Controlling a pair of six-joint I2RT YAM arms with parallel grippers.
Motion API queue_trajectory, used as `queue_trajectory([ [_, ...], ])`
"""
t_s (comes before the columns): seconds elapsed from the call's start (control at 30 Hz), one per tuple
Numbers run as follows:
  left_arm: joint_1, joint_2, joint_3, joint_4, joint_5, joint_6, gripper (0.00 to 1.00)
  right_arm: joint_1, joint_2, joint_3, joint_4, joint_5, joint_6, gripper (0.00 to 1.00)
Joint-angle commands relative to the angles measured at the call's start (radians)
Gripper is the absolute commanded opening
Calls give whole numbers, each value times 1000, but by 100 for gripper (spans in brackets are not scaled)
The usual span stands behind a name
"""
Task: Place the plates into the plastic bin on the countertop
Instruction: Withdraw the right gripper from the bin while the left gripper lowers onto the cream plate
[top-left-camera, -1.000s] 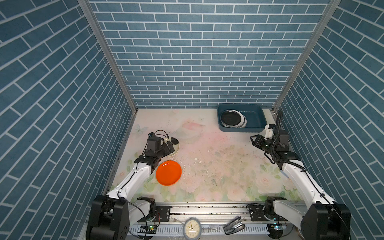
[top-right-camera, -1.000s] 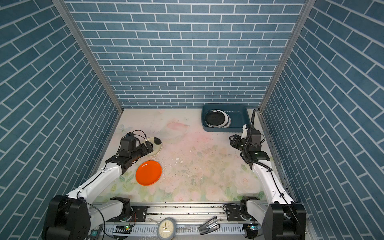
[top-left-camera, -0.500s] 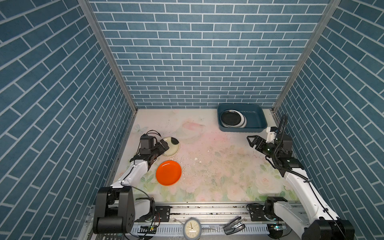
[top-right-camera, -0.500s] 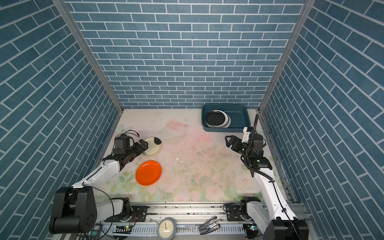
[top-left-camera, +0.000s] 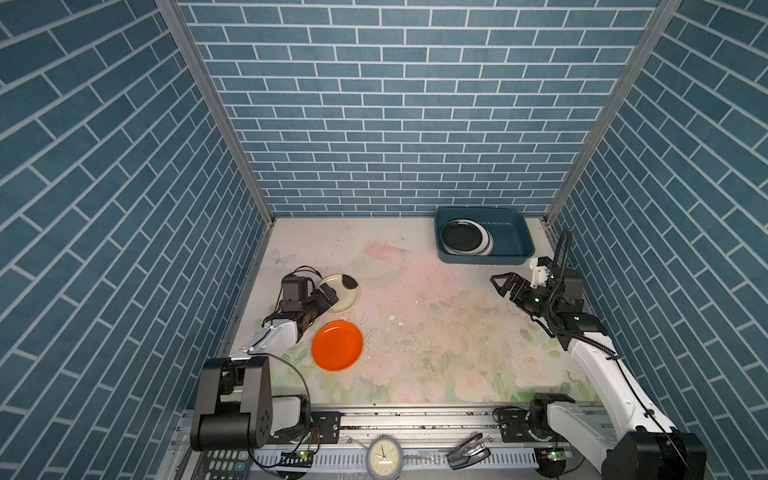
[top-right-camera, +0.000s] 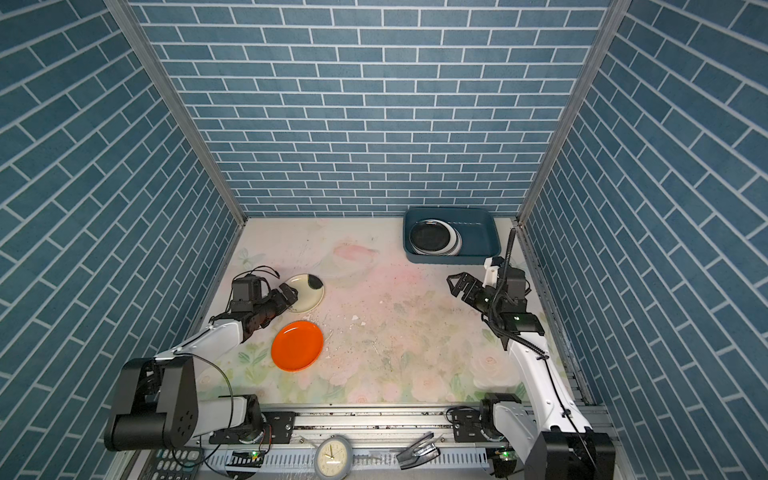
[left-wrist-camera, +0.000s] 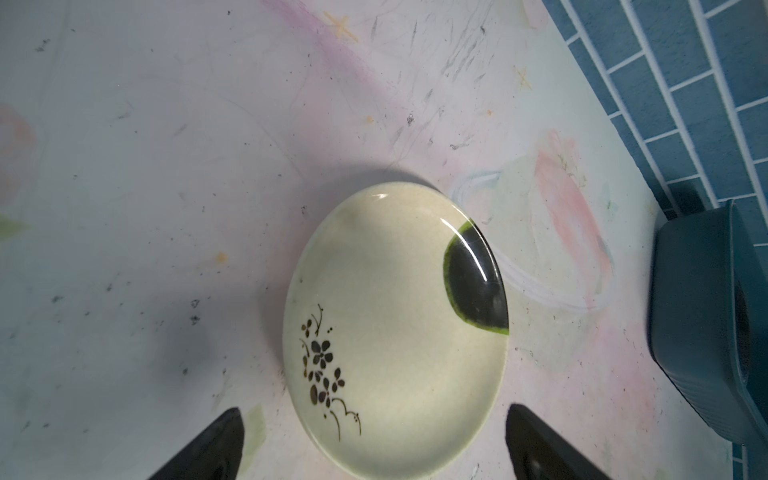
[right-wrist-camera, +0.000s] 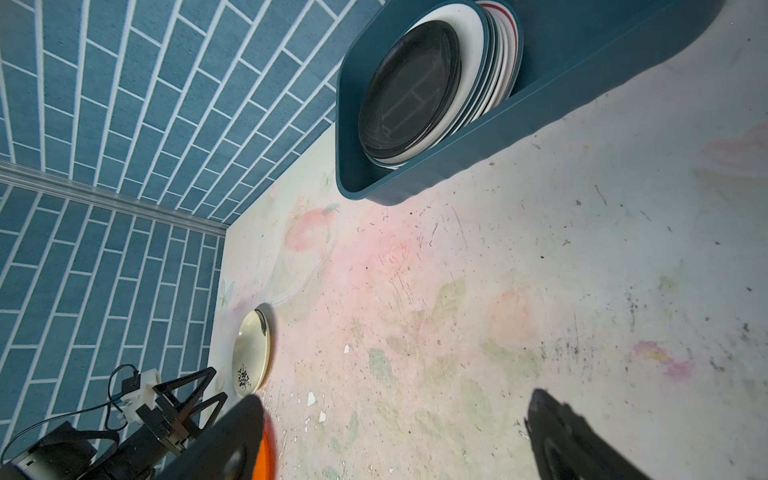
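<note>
I have the left gripper (top-left-camera: 326, 300) low over the counter (top-left-camera: 415, 324), close to its left edge and about halfway back. Its jaws are spread wide. In the left wrist view they stand on either side of the near rim of the cream plate (left-wrist-camera: 395, 332), the one with a dark flower sprig and a green-black patch. I see no contact yet. The plate lies flat and shallow, so I judge the rim is the only part I can pinch, and that is why I come in from the edge with the jaws fully apart.

The orange plate (top-left-camera: 337, 345) lies just beside the cream one, nearer the front edge, with a small gap between them. Nothing touches it.

The bin (top-left-camera: 484, 259) sits in the far right corner of the counter. A stack of plates (top-left-camera: 463, 237) fills the end of it nearer the middle of the counter, with a black plate on top and white ones fanned out slightly beneath. The end toward the right edge is bare, which I read as room for a second pile.

The right gripper (top-left-camera: 500, 286) hangs above the counter by the right edge, just in front of the bin. Its jaws are spread and there is nothing between them. Parked there it keeps clear of the bin's mouth, and I think it is well placed to take a plate across, since both loose plates lie on the far side from the bin.
</note>
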Motion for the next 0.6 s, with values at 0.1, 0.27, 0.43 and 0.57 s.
queue_trajectory([
  [0.1, 22, 57, -21, 67, 41, -2, 99, -4, -15, -19, -30, 126, -31, 98],
  [0.27, 31, 134, -20, 118, 70, -22, 100, -4, -75, -49, -37, 167, -33, 99],
  [0.43, 40, 223, -10, 183, 112, -47, 100, -4, -101, -47, -106, 214, -36, 98],
  [0.57, 45, 289, -6, 238, 151, -58, 90, -3, -114, -69, -103, 210, -22, 98],
])
